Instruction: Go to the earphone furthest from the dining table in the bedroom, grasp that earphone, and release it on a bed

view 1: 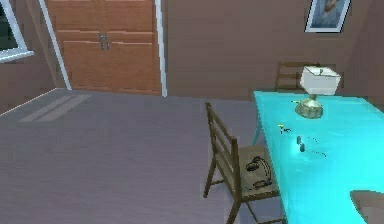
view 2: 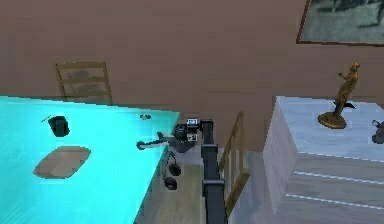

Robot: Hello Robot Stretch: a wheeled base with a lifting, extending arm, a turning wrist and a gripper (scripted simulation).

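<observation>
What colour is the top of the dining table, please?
The table top is bright turquoise, clearest in the forward view.

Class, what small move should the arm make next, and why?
Probably lower the gripper slightly: a dark earphone-like thing shows just below it in the arm side view, at the table's edge, on the chair's seat. The gripper holds nothing.

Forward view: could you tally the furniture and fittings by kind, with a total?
Brown wooden slat-back chairs: 2
Glossy turquoise table: 1
White-shaded table lamp: 1
Orange-brown wooden double door: 1
Framed wall picture: 1
Total: 6
</observation>
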